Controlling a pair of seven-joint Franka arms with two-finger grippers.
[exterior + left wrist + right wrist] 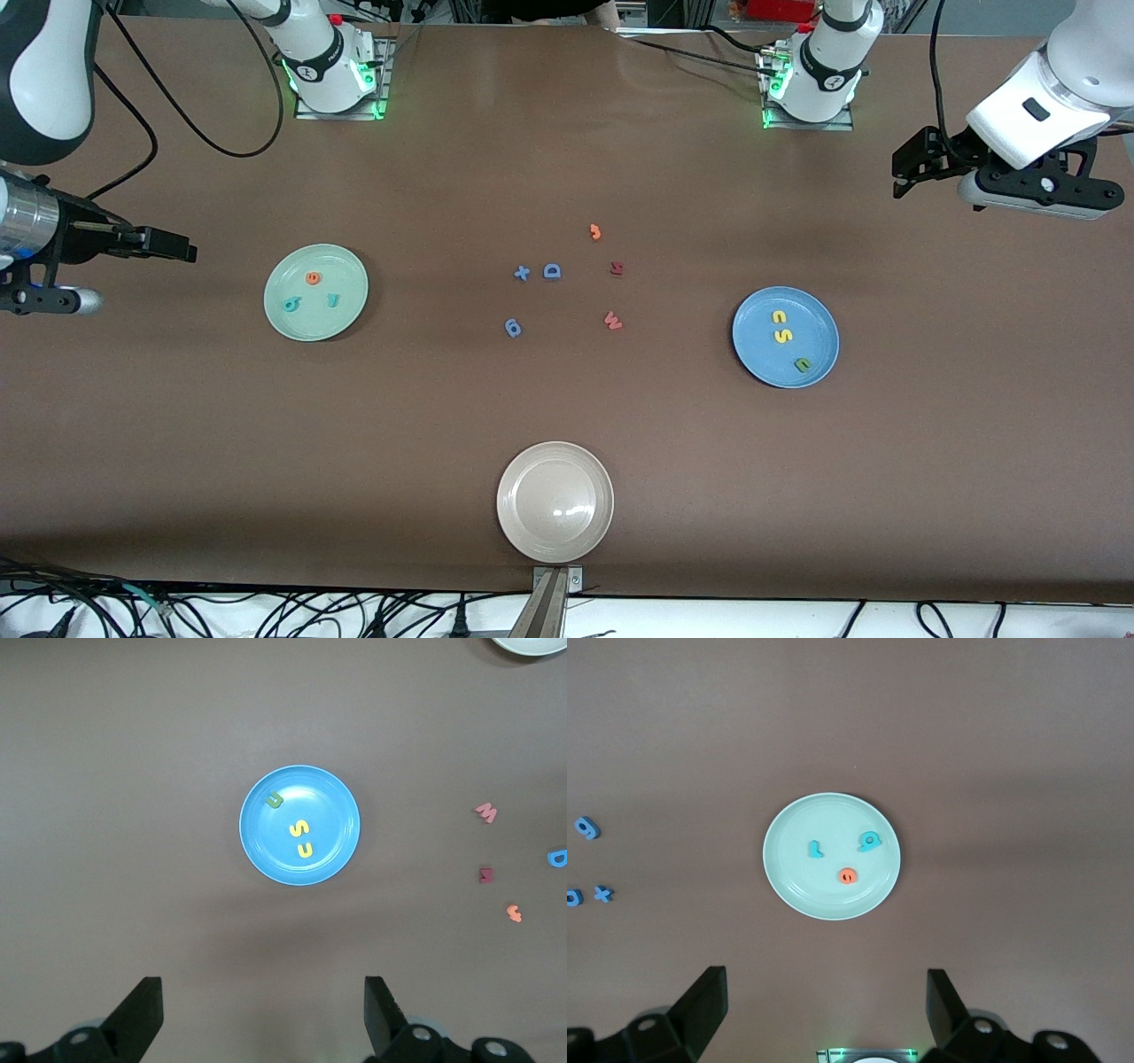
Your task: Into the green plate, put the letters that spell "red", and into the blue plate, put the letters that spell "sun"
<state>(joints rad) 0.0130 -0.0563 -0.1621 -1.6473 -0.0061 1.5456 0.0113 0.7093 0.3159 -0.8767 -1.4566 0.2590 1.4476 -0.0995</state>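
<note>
The green plate (301, 330) holds the orange "e" (313, 277), the teal "d" (291, 303) and the teal "r" (333, 299). In the blue plate (819, 319) lie the yellow "u" (780, 316), the yellow "s" (783, 337) and the olive "n" (802, 363). My left gripper (905, 173) hangs open and empty over the left arm's end of the table, well off the blue plate (330, 806). My right gripper (177, 246) is open and empty over the right arm's end, clear of the green plate (796, 888).
Between the plates lie loose letters: a blue "D" (552, 271), a blue "x" (522, 273), a blue "6"-like piece (513, 328), a red "W" (612, 321), a dark red "N" (617, 268) and an orange piece (595, 232). A beige-white plate (555, 501) sits nearest the front camera.
</note>
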